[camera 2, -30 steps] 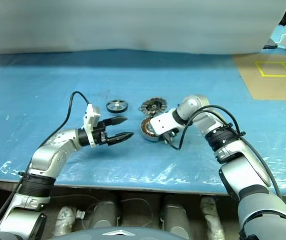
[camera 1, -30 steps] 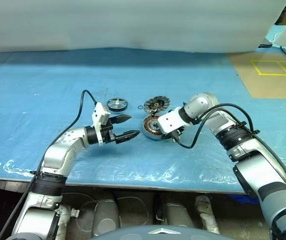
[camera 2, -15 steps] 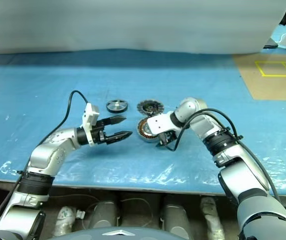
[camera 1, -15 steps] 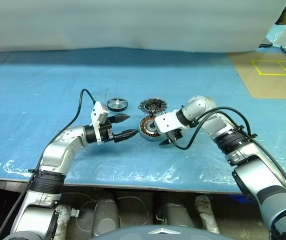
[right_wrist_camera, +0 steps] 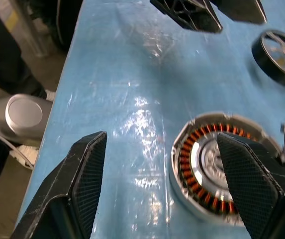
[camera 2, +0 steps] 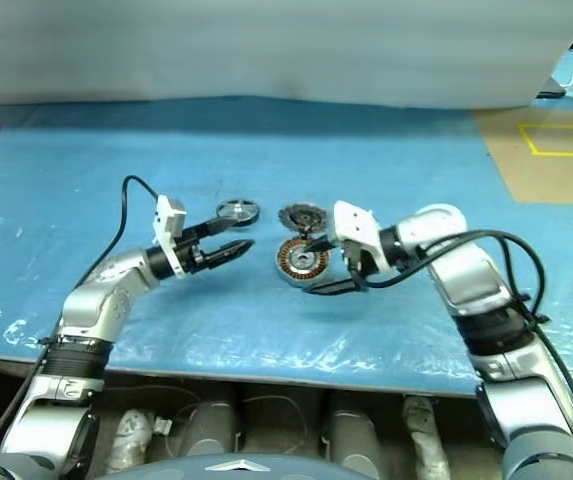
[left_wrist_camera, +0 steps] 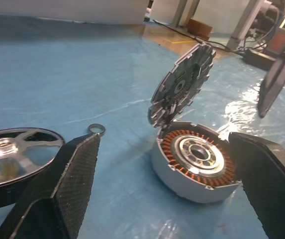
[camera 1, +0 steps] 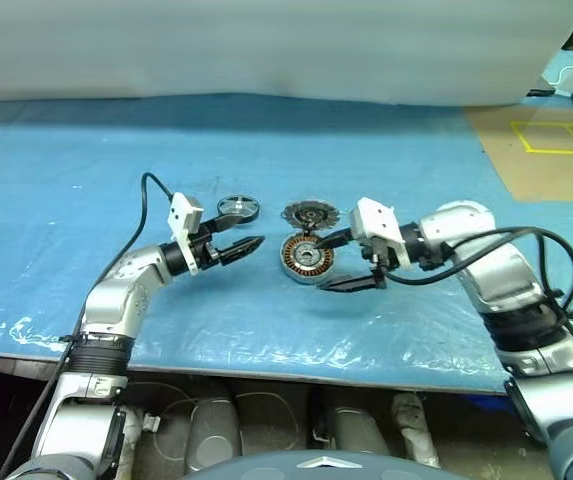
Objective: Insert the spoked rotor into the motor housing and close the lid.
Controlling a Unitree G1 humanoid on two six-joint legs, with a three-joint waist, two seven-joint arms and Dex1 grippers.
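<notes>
The spoked rotor (camera 1: 237, 207), a small shiny wheel, lies flat on the blue sheet just beyond my left gripper (camera 1: 244, 240), which is open and empty and points toward the motor housing (camera 1: 306, 257). The housing's copper windings face up (left_wrist_camera: 197, 159). The ribbed lid (left_wrist_camera: 182, 84) stands tilted, its lower edge resting on the housing's far rim. My right gripper (camera 1: 338, 262) is open and empty just right of the housing, one finger above its rim and one beside it, not touching.
A small metal ring (left_wrist_camera: 96, 130) lies on the sheet between rotor and lid. The blue plastic sheet (camera 1: 116, 160) covers the table, whose front edge runs close below my arms. A brown board with yellow tape (camera 1: 546, 150) lies at the far right.
My right gripper has pulled back to the right from the housing, rolled its wrist and opened wider. My left gripper has advanced toward the rotor.
</notes>
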